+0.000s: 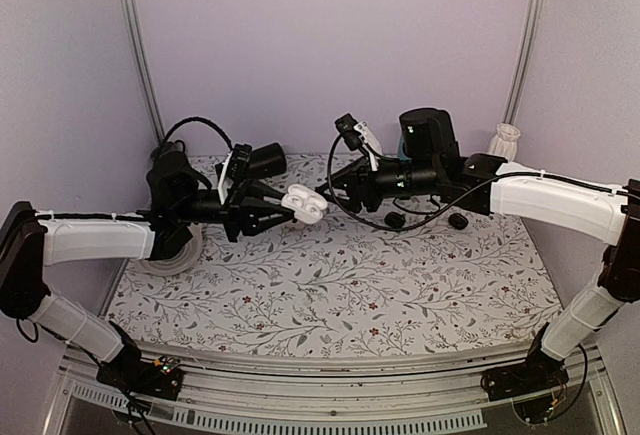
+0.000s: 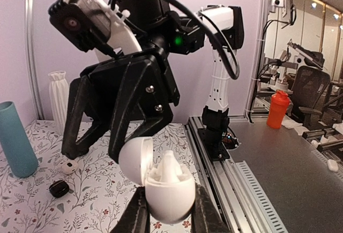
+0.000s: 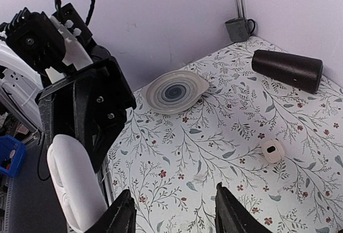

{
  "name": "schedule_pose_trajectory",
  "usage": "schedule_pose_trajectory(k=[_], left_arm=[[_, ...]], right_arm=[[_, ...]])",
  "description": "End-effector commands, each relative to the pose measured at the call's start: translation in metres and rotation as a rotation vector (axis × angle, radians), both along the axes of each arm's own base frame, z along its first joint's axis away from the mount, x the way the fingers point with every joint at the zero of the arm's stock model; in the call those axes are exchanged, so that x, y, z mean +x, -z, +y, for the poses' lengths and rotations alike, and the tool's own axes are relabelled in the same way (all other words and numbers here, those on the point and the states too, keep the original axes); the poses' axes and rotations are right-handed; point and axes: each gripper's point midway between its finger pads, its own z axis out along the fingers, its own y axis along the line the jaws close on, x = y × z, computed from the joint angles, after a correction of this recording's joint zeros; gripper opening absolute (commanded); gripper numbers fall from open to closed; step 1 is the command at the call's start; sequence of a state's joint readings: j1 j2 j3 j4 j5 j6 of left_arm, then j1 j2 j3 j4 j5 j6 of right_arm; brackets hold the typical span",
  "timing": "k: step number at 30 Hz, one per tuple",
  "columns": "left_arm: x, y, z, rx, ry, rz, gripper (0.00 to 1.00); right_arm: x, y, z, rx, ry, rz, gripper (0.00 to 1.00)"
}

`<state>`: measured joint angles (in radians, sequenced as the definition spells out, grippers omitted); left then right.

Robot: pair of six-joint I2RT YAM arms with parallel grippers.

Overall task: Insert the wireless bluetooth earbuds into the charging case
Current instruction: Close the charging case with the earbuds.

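The charging case (image 2: pixel 167 195) is held above the flowered table (image 1: pixel 350 295), low in the middle of the left wrist view. Its lid is open toward the left. The case is pinched at its lower part by the left gripper (image 2: pixel 170 216). Inside it a white rounded shape is seen standing up; whether this is an earbud cannot be told. In the right wrist view only the outside of the case is shown, at the lower left. There the right gripper (image 3: pixel 174 214) is seen with its fingers spread apart, holding nothing. A ringed plate (image 3: pixel 177 91) and a mug (image 3: pixel 238 29), its inside hidden, are shown clearly only there. A teal cylinder (image 2: pixel 16 139) and a white vase (image 2: pixel 59 91) are seen clearly only in the left wrist view.
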<state>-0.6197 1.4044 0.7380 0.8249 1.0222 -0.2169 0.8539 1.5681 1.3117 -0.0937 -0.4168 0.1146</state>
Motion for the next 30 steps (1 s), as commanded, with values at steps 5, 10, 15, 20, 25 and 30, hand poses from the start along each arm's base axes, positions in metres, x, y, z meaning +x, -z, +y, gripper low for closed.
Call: schedule_pose_trajectory(k=[5,10,15,20,25,30], left_arm=[[0.003,-0.007,-0.006,0.004,-0.017,-0.014,0.00],[0.005,-0.009,-0.005,0.000,-0.028,-0.015,0.00],[0.006,-0.008,-0.005,0.002,-0.033,-0.010,0.00],[0.009,-0.007,-0.005,0.006,-0.046,0.007,0.00],[0.009,-0.008,-0.005,-0.001,-0.043,0.024,0.00],[0.007,-0.012,-0.006,-0.023,-0.021,0.049,0.00]], right_arm=[[-0.039,-0.034,0.007,0.096,-0.182,-0.075,0.51],[-0.040,-0.030,0.007,0.084,-0.183,-0.074,0.51],[-0.033,-0.031,0.002,0.078,-0.123,-0.088,0.51],[-0.036,-0.033,-0.001,0.098,-0.126,-0.092,0.55],[-0.054,-0.033,0.000,0.135,-0.219,-0.082,0.58],[-0.061,-0.022,0.004,0.143,-0.268,-0.044,0.58]])
